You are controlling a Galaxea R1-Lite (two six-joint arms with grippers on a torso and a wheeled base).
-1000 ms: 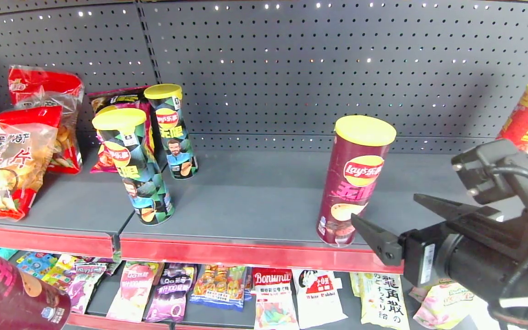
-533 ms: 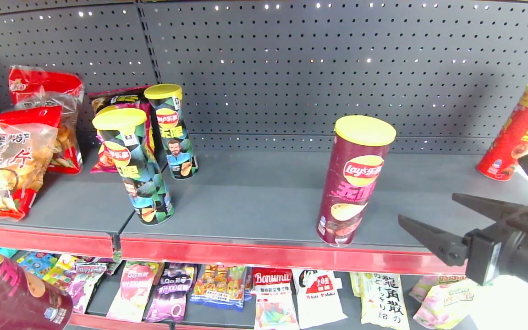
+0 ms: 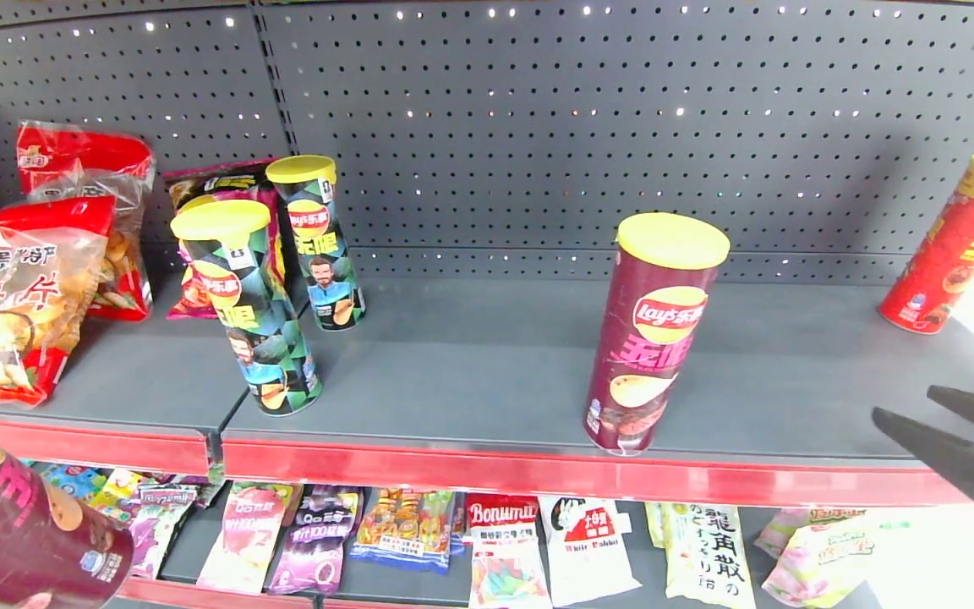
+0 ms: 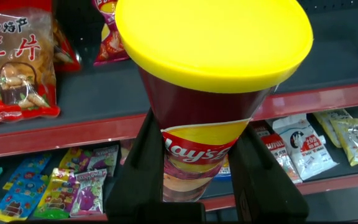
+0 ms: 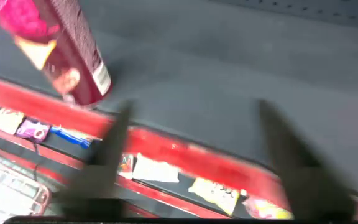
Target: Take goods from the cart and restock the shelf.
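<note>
A maroon can (image 4: pixel 207 124) with a yellow lid (image 4: pixel 213 37) is held in the left gripper (image 4: pixel 201 143). A yellow and red logo is seen on its body below the lid, with a picture of chips further down. In the left wrist view the lid faces the camera, so the long axis runs away from the wrist and the base points off toward the shelf (image 4: pixel 92 99). In the head view the can (image 3: pixel 22 524) is seen tilted, its base end lying toward the lower right and its logo end toward the upper left. It is placed low on the robot's left, in front of the shelf's red edge (image 3: pixel 81 444) and apart from it.

The can is clasped between the two dark fingers (image 4: pixel 143 162), one on each side of the body just below the lid; the fingers are closed against it.

The right gripper (image 3: pixel 903 402) is seen low on the right, in front of the shelf (image 3: pixel 487 355), with its fingers (image 3: pixel 952 452) spread wide and nothing between them. In the right wrist view the same spread is shown (image 5: pixel 194 104).

A second maroon can (image 3: pixel 652 338) stands upright on the shelf near the front edge, well apart from both grippers.
</note>
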